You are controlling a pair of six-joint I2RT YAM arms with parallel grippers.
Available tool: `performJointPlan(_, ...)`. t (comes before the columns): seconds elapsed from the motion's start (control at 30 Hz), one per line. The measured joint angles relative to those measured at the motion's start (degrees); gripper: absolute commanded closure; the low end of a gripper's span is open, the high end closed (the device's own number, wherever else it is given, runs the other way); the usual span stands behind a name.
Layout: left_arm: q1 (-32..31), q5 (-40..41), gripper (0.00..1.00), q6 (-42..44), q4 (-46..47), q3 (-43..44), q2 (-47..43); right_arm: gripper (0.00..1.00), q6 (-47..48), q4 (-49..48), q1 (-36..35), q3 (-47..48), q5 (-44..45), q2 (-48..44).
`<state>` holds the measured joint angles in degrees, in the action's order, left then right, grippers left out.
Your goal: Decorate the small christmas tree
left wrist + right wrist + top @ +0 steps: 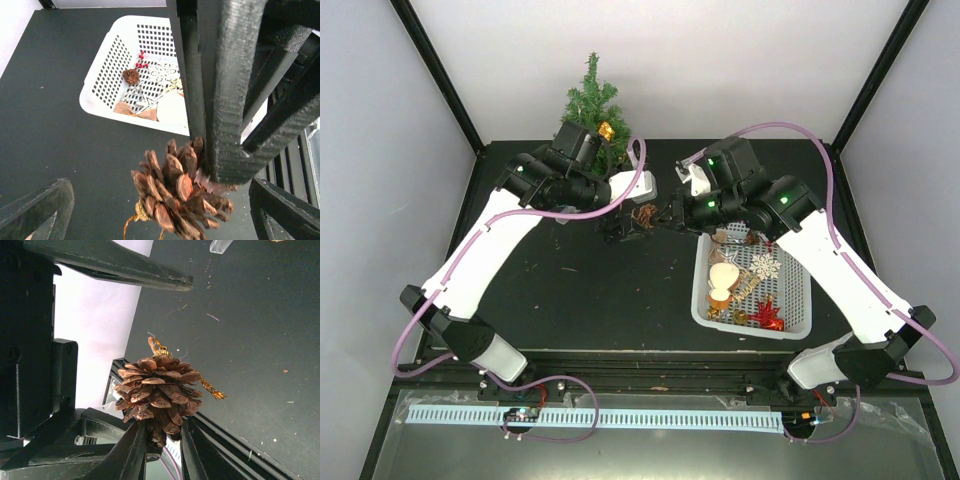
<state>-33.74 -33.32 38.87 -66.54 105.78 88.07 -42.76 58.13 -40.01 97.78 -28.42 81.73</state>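
Mid-table, between arms | right gripper (162,435) clamped on pine cone (157,390) tip only | left gripper (161,212) spread wide, flanking it | small christmas tree (590,100) at back-left | risk: slip or twist at handover from thin tip hold

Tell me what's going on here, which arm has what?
The right claw pinches a pine cone by its tip, above the table. The left claw stands wide open around the cone without gripping it, so it looks like a handover. The tree at the back carries one gold ornament; more decorations lie in the basket.
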Motion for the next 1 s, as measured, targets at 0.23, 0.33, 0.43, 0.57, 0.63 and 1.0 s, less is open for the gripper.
performJointPlan(0.23, -0.37, -1.05, 0.28, 0.7, -0.63, 1.38, 0.83, 0.81, 0.02, -0.42, -0.13, 0.0, -0.96, 0.52)
performJointPlan(0.33, -0.55, -1.4, 0.33, 1.05, -0.94, 1.46, 0.94, 0.81, 0.02, -0.68, -0.13, -0.09, -1.18, 0.85)
performJointPlan(0.43, -0.63, -1.42, 0.39, 1.4, -1.44, 1.46, 0.94, 0.81, 0.02, -0.94, -0.13, -0.2, -1.27, 1.01)
performJointPlan(0.57, -0.7, -1.44, 0.48, 1.73, -2.36, 1.46, 0.94, 0.81, 0.02, -1.25, -0.13, -0.2, -1.33, 1.25)
performJointPlan(0.63, -0.74, -1.38, 0.54, 1.9, -2.69, 1.46, 0.94, 0.82, 0.02, -1.25, -0.13, -0.2, -1.49, 1.38)
performJointPlan(1.0, -0.79, -1.01, 0.58, 2.43, -3.98, 1.46, 0.94, 0.79, 0.07, -1.6, -0.13, -0.2, -1.73, 1.84)
